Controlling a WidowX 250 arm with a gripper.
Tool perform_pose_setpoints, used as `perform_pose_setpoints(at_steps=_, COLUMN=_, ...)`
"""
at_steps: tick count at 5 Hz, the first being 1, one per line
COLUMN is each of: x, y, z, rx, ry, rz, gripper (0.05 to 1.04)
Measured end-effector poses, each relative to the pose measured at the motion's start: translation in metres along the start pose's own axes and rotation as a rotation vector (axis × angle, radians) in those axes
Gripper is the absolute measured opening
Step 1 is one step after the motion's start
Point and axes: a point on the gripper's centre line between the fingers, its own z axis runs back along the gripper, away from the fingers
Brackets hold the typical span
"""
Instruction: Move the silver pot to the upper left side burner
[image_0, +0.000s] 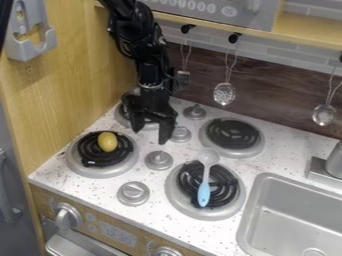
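Black gripper (151, 136) hangs over toy stovetop's rear left burner (121, 119), fingers spread wide, nothing between them. Silvery sliver, possibly silver pot (135, 91), peeks from behind gripper at burner's far side, mostly hidden; identity uncertain. Yellow egg-shaped object (107, 141) sits on front left burner (75, 161). Spoon (204, 194) with pale blue handle lies across front right burner (176, 199), left of sink (259, 187). Metal utensils hang along back wall.
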Motion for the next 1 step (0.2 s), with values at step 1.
perform_pose_setpoints(at_steps=1, x=-0.0069, y=0.0001, z=0.0002, rx=0.012, ry=0.047, rz=0.015, gripper=0.999)
